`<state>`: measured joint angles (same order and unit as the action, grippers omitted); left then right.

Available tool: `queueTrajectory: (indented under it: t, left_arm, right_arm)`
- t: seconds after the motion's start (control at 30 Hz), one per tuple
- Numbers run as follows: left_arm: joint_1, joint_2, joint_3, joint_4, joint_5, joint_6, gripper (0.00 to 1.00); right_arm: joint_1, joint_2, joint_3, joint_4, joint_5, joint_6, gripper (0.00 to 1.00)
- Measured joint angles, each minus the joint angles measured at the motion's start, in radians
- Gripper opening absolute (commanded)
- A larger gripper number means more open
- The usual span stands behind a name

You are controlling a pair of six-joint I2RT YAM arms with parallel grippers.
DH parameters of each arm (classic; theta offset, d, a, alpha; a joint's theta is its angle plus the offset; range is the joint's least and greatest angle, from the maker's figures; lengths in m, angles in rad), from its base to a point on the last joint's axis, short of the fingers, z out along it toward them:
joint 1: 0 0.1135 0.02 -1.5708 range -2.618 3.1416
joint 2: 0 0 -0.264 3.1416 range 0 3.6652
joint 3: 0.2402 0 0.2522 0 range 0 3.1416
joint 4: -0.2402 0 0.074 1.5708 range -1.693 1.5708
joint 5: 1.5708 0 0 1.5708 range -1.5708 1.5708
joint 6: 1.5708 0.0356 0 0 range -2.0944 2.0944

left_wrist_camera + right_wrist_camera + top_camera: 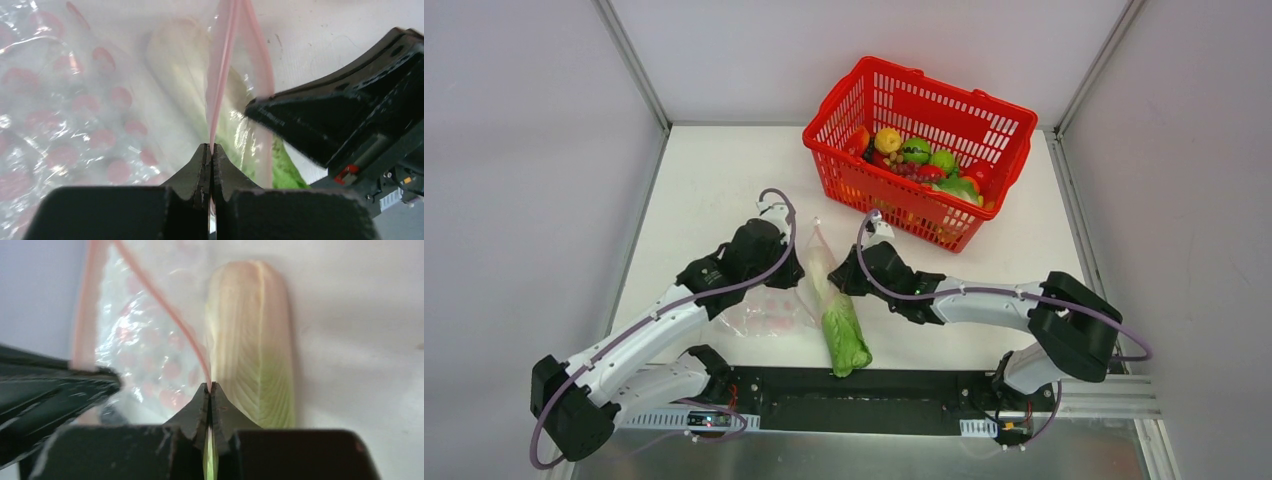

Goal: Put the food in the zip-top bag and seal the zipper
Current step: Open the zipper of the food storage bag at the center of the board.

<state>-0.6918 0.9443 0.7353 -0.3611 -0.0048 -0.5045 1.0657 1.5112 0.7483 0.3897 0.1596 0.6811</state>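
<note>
L claw (212, 148) & R claw (212, 386) both clamped on zipper (223, 60); cabbage (845, 335) btwn them, near desk (704, 180) front edge.

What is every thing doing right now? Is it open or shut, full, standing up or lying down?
zipper, unsealed, its two strips apart.
left gripper, shut on one zipper strip.
right gripper, shut on the other zipper strip.
zip-top bag, crumpled, mouth held open.
cabbage, lying flat, green end outside the bag.
red basket, upright, holding toy fruit.
</note>
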Motion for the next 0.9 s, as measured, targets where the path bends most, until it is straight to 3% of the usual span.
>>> queueTrajectory:
  t: [0.23,0.47,0.6,0.77,0.9]
  left_arm:
    - [0.000,-0.052,0.171,-0.270,-0.170,0.039,0.00]
    - [0.000,-0.040,0.312,-0.472,-0.305,0.085,0.00]
    - [0.000,-0.029,0.320,-0.507,-0.341,0.114,0.00]
    - [0.000,-0.002,0.305,-0.481,-0.328,0.129,0.00]
    - [0.000,0.023,0.254,-0.428,-0.282,0.128,0.00]
  right_arm:
    - [-0.001,-0.052,0.016,-0.119,0.196,-0.042,0.00]
    - [0.000,-0.023,0.089,-0.151,0.209,-0.056,0.00]
    - [0.000,0.009,0.113,-0.153,0.164,-0.066,0.22]
    - [0.000,0.009,0.132,-0.176,0.075,-0.100,0.35]
    - [-0.002,0.011,0.195,-0.239,-0.021,-0.138,0.53]
